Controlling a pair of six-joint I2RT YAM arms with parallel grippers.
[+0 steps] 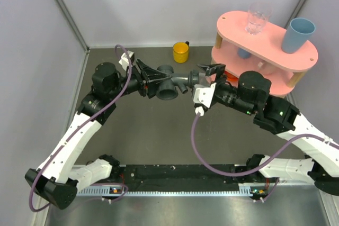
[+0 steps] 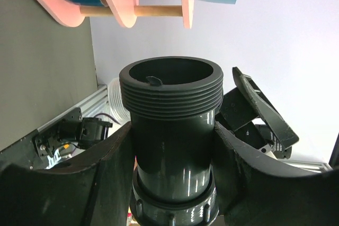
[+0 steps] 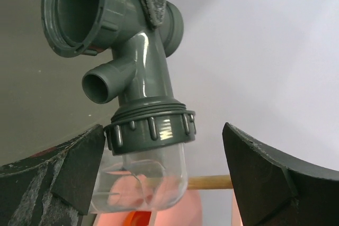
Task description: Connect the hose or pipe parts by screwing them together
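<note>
Left gripper (image 1: pixel 157 83), wrist level, jaws clamped on pipe fitting (image 1: pixel 170 84), right gripper (image 1: pixel 204 82) directly opposite, fingertips facing, jaws wide apart.

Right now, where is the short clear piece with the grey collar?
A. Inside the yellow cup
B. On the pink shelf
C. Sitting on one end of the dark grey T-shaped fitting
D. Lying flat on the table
C: the right wrist view shows the clear piece with its grey collar seated around an end of the dark grey T fitting.
</note>
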